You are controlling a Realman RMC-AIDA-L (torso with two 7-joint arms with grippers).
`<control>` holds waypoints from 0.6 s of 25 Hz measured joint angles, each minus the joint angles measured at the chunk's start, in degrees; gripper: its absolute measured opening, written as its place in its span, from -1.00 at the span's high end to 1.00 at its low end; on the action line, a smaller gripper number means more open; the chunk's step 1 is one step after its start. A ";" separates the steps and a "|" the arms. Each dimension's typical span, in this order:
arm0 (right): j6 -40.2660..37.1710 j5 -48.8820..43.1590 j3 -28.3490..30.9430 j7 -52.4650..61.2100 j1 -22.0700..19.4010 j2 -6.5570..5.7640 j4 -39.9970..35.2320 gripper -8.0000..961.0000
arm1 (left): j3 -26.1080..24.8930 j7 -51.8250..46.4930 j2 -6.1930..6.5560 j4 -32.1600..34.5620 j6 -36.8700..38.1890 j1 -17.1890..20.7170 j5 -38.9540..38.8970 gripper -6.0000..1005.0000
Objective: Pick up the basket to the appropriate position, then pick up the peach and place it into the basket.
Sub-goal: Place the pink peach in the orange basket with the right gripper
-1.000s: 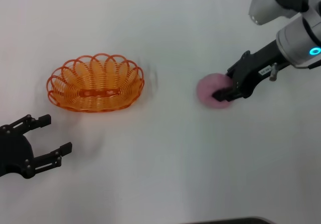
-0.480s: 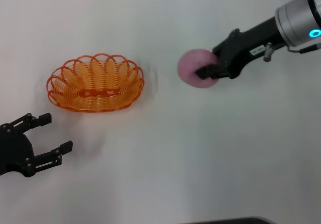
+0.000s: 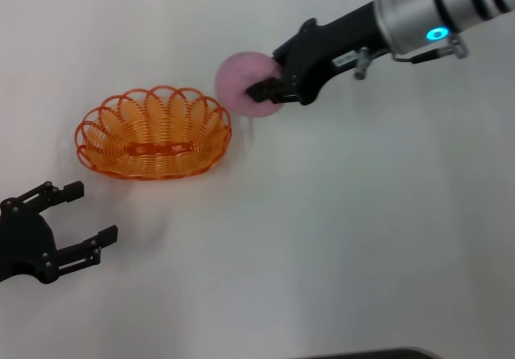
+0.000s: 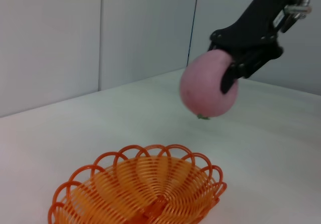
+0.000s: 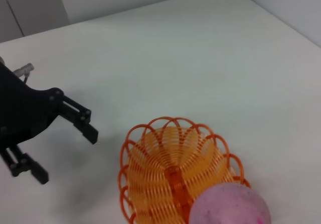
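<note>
The orange wire basket [image 3: 153, 134] sits empty on the white table at the left; it also shows as the basket [image 4: 143, 189] and the basket [image 5: 175, 176] in the wrist views. The pink peach [image 3: 241, 84] hangs in the air just right of and behind the basket's rim, with my right gripper [image 3: 269, 85] shut on it. In the left wrist view the peach [image 4: 205, 83] floats above the basket's far side. My left gripper [image 3: 80, 214] stands open near the table's front left, holding nothing.
The white table [image 3: 322, 238] stretches bare to the right and front of the basket. A dark edge shows at the bottom of the head view. Grey walls rise behind the table in the left wrist view.
My right gripper has lifted the peach off the table and carried it left toward the basket. The left gripper and the basket have stayed put.
</note>
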 joint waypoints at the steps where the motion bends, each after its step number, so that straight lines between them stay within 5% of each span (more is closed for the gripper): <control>1: 1.64 0.60 -1.28 -0.14 0.40 -0.01 0.87 0.51 | 0.04 0.00 0.00 -0.02 -0.01 -0.06 0.00 -0.68; 15: 12.99 5.78 -9.58 -4.70 5.72 0.18 12.14 0.50 | -0.04 -0.09 0.00 -0.11 -0.03 -0.47 0.01 -0.67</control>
